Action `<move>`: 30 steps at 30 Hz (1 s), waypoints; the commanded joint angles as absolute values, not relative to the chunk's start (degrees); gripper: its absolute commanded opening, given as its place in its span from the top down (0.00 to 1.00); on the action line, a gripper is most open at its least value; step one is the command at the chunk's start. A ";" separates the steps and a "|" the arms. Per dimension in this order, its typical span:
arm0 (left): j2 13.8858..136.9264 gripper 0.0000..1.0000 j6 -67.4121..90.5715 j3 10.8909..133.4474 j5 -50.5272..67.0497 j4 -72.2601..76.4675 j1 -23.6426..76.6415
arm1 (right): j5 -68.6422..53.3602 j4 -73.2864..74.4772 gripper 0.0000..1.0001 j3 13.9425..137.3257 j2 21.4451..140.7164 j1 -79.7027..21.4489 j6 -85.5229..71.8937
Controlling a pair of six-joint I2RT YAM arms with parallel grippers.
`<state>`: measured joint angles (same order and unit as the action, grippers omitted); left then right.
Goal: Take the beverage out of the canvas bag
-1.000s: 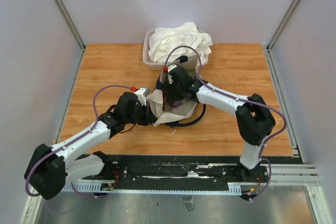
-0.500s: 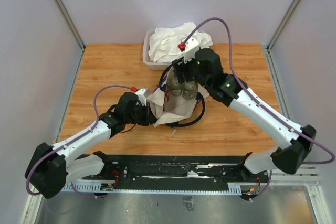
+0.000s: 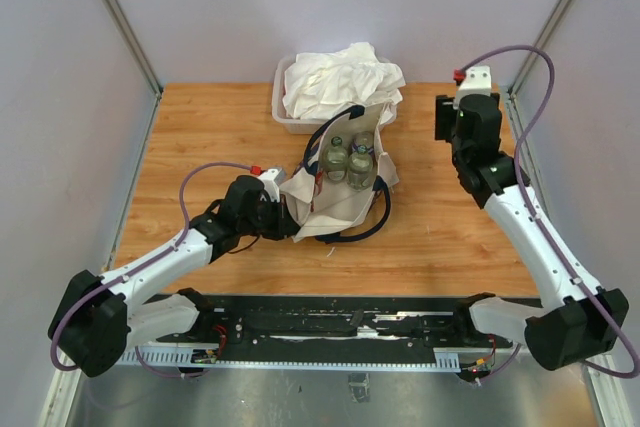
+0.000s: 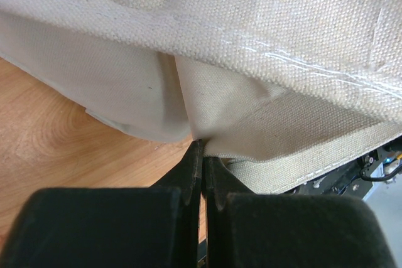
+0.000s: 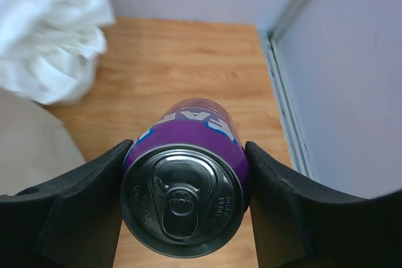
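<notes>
One purple can [image 5: 188, 123] clamped in our right end effector [image 5: 185, 208], well apart from canvas bag [image 3: 335, 209]; left end effector [image 4: 200, 150] pinches bag.

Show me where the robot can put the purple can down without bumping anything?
The bare wood between the canvas bag and the right wall is free, and so is the far-left corner beside the tub. The middle is crowded: bag, bottles, straps, and the left gripper pinching the bag.

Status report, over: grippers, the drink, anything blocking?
Left gripper shut on canvas bag edge. Right gripper holds purple can, out of bag. Two bottles sit in bag. Nothing blocking.
</notes>
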<state>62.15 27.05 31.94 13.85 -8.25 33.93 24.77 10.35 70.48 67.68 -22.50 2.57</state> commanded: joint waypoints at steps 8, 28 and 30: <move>63.59 0.93 25.53 32.21 12.93 -13.87 34.20 | 21.20 -7.61 0.99 47.44 68.20 -10.14 -9.86; 64.12 0.78 24.05 33.56 12.26 -15.70 34.20 | 15.48 2.43 0.89 50.16 82.25 -7.02 -22.53; 64.24 0.75 23.93 33.66 12.15 -15.94 34.23 | 15.03 3.14 0.73 50.36 82.81 -6.98 -22.54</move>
<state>63.26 25.65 33.10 13.30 -10.98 33.93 15.38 0.91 47.16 82.37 -7.99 -19.73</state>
